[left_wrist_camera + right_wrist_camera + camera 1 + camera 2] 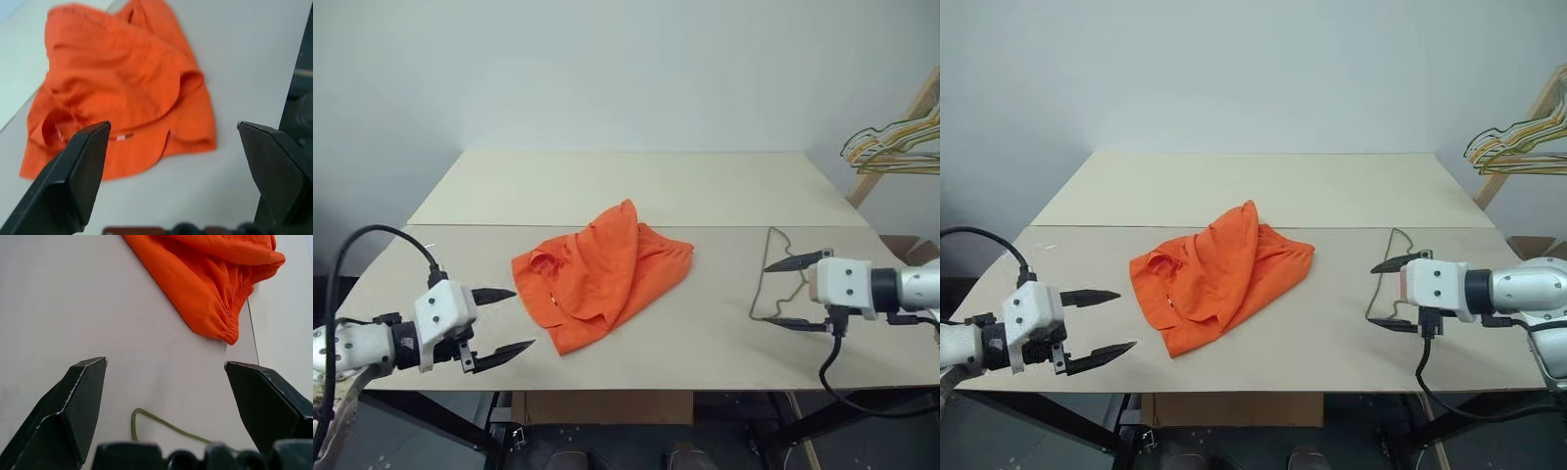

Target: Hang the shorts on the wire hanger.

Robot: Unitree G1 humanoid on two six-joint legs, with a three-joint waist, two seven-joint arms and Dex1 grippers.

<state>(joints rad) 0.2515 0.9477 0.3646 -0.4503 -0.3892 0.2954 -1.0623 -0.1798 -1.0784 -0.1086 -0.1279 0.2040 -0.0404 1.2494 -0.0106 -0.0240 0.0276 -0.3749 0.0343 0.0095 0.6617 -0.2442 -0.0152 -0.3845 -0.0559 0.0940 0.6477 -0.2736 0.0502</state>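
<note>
While both jaws gape empty, the orange shorts [600, 274] lie crumpled beside the thin wire hanger [771, 276].

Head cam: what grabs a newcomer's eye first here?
The orange shorts, crumpled in a heap mid-table, dominate. The left gripper and right gripper flank them, both open and empty. The thin wire hanger lies flat on the table under the right gripper, and a bunch of hangers hangs at far right.
</note>
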